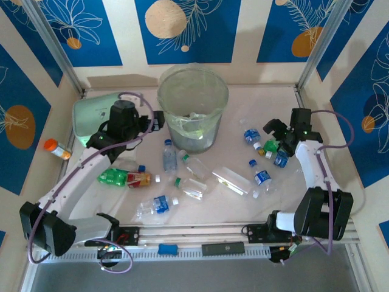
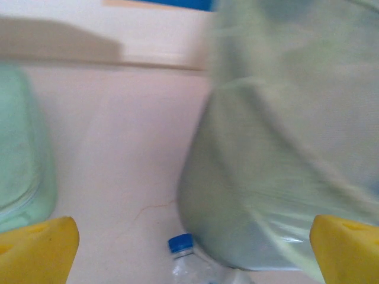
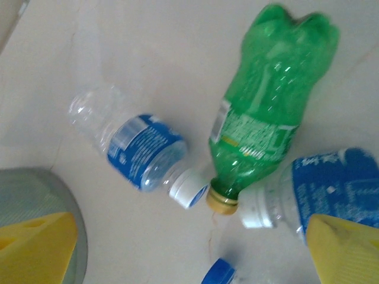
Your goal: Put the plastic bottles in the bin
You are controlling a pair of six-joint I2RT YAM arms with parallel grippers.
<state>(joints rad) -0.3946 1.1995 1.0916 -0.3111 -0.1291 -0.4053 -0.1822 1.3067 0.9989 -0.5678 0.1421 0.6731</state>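
Plastic bottles (image 1: 155, 205) lie scattered from the counter (image 1: 243, 109)'s near edge across its middle, most of them clear, some with blue labels. Near the right edge the right claw (image 3: 189, 234) hangs spread and empty over a green bottle (image 3: 266, 112) lying between two blue-labelled ones. Farther back the left claw (image 2: 190, 236) - fingers wide apart, gripping nothing - faces the bin (image 1: 193, 115), which stands upright toward the middle of the far edge.

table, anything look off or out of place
The bottles lie scattered around the upright bin. Two things are not bottles: an orange-capped vial alone at the far left edge, and a mint case at the back left. No spill shows.
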